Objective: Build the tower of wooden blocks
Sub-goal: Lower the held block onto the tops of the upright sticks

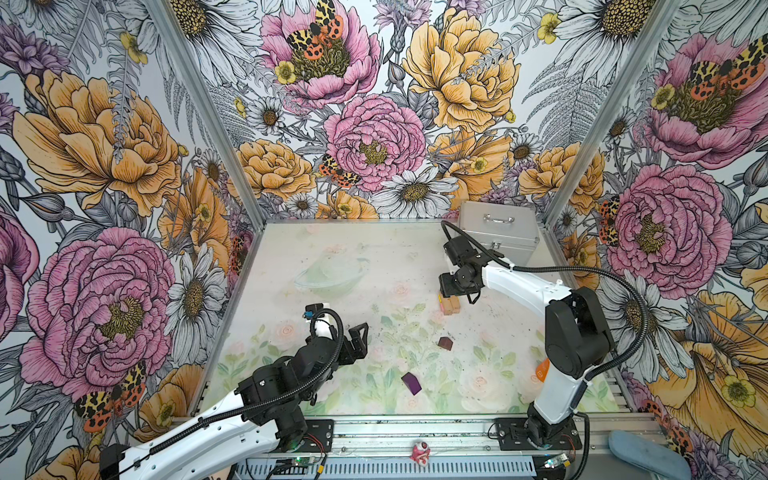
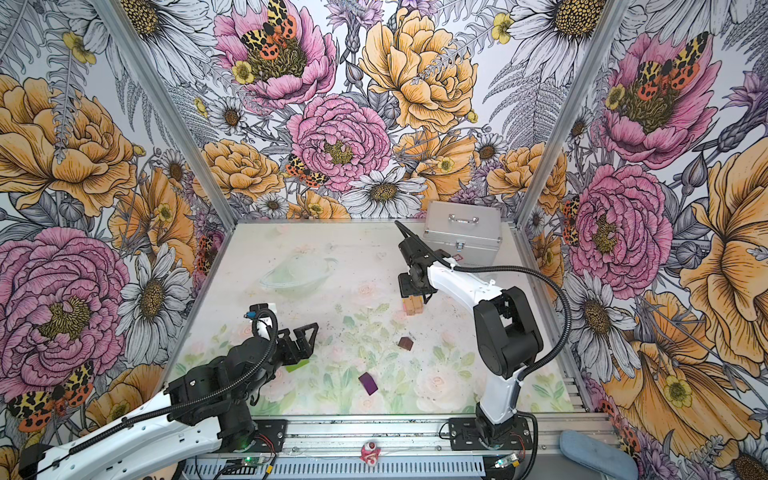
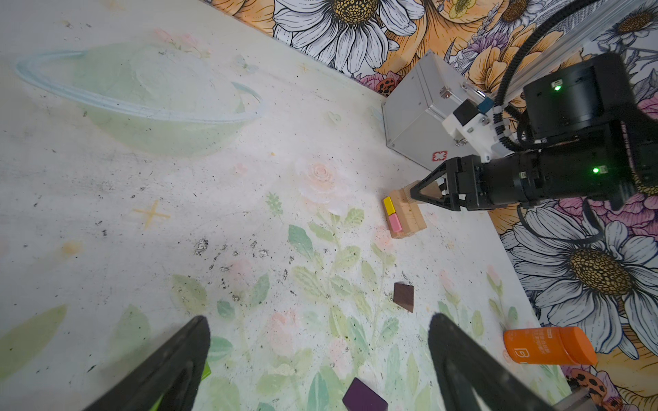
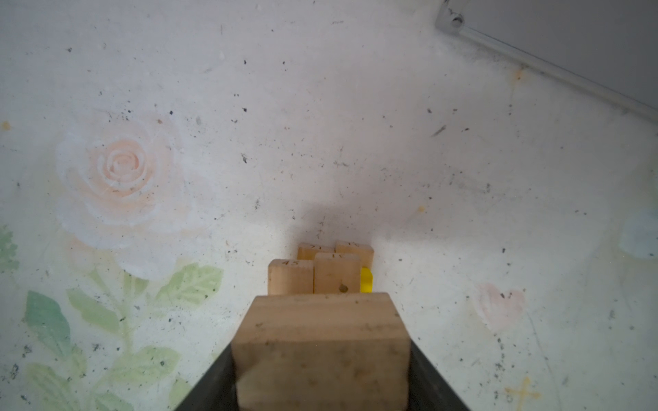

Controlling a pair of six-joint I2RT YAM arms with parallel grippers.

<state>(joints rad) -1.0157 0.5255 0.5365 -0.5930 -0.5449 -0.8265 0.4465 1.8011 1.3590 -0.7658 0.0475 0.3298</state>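
Block [image 4: 320, 348]: likely light, stiff wood — right jaws pinch its sides over the tower [image 3: 406, 219].
Left jaws: wide, empty.

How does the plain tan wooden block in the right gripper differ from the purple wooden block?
The tan block is bare wood, the purple block painted. The tan block is held by the fingers of the right gripper; the purple block lies loose on the table. Both are rectangular.

- tower [image 3: 406, 219]: tan blocks, yellow and pink ends showing
- right gripper [image 3: 423, 194] at tower top, tan block [image 3: 431, 191] between its jaws
- metal case [image 3: 416, 121] near tower, wall side
- brown block [image 3: 404, 296], purple block [image 3: 365, 396] lie well apart from tower
- left gripper [image 3: 318, 320] jaws spread wide, far from tower
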